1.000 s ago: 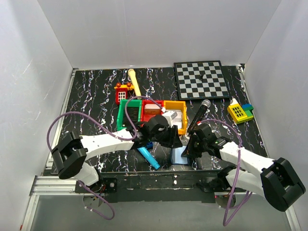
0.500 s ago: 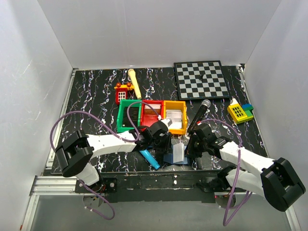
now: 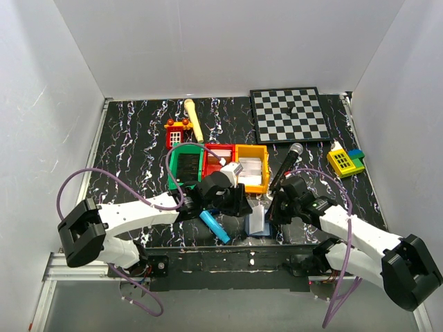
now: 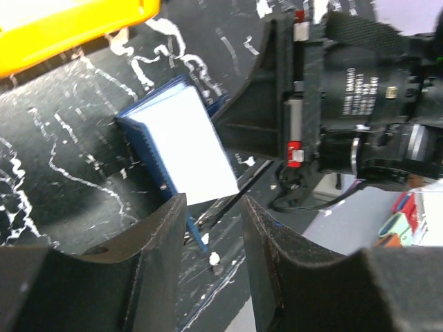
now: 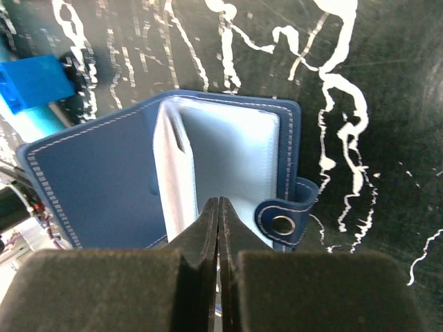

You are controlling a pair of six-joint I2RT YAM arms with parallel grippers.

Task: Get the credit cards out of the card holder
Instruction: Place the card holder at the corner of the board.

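one card holder (image 5: 90, 180), seemingly pinched by shut right fingers (image 5: 138, 290); left fingers (image 4: 138, 270) narrowly apart.

card holder (image 4: 185, 142): propped part-open | left tool (image 4: 213, 211): parted at its lower corner

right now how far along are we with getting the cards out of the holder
Done: the card holder is open. In hand: the right gripper pinches its pale inner edge, and the left gripper is open close by. Left: no card shows outside it yet.
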